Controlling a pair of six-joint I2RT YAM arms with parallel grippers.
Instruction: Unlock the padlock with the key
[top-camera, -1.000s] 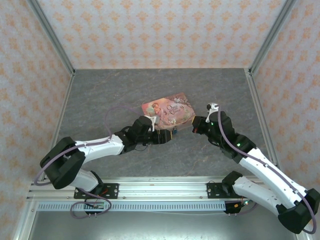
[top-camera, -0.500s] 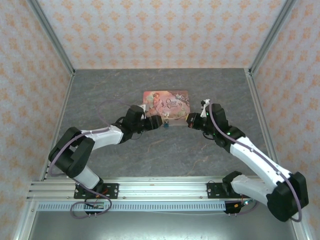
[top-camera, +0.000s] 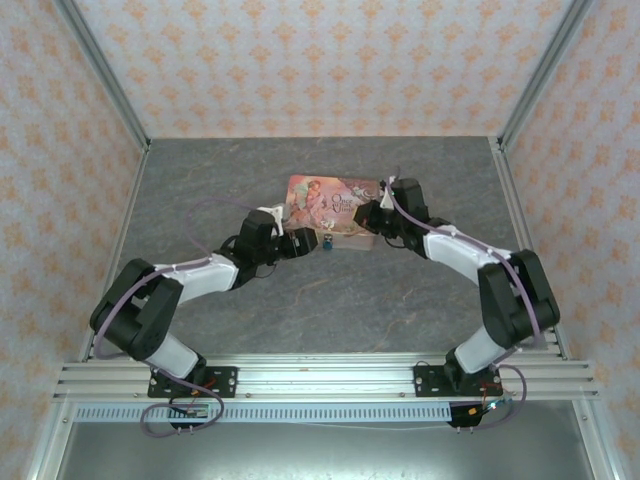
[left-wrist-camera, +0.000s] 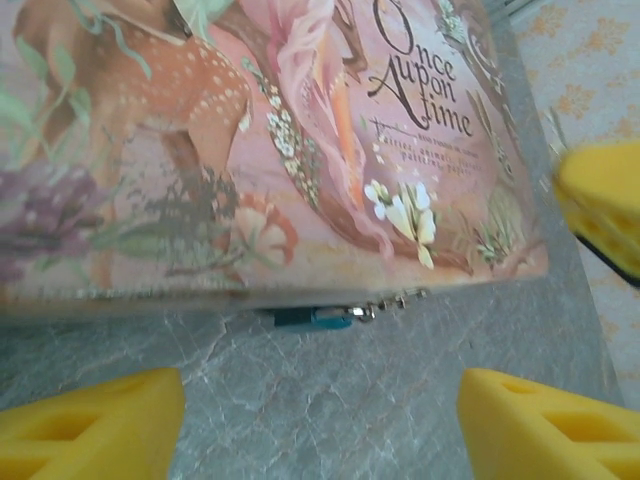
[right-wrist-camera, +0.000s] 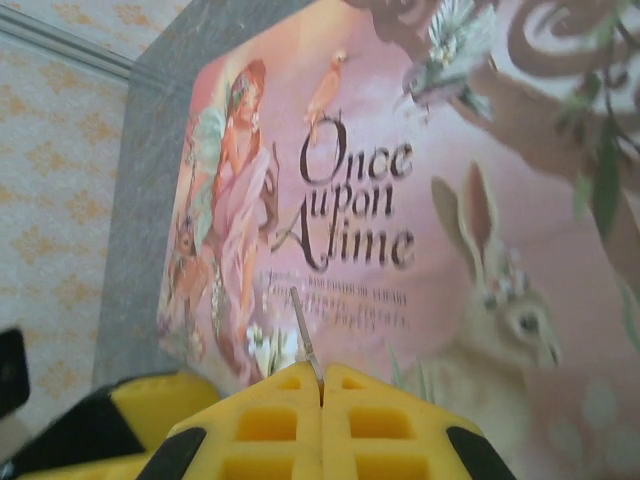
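Note:
The tiny blue-teal padlock (left-wrist-camera: 312, 318) hangs at the front edge of the pink illustrated box (left-wrist-camera: 300, 150), its metal shackle to the right. From above, the padlock (top-camera: 329, 243) sits just right of my left gripper (top-camera: 303, 243). In the left wrist view, my left gripper (left-wrist-camera: 320, 430) is open, its yellow fingers (left-wrist-camera: 90, 420) wide apart on the near side of the padlock and not touching it. My right gripper (right-wrist-camera: 322, 385) is shut on the key (right-wrist-camera: 303, 335), whose thin metal blade points out over the box lid (right-wrist-camera: 400, 200). Seen from the top camera, the right gripper (top-camera: 366, 214) hovers at the box's right end (top-camera: 335, 205).
The grey stone-patterned table (top-camera: 300, 310) is bounded by patterned walls with metal corner posts (top-camera: 100, 75). A yellow finger (left-wrist-camera: 600, 205) of the right gripper shows at the right edge of the left wrist view, close to the box's corner.
The box turned from tilted to square and shifted back. My right gripper swung left and forward over the box's right end with the key. My left gripper drew back slightly left of the padlock.

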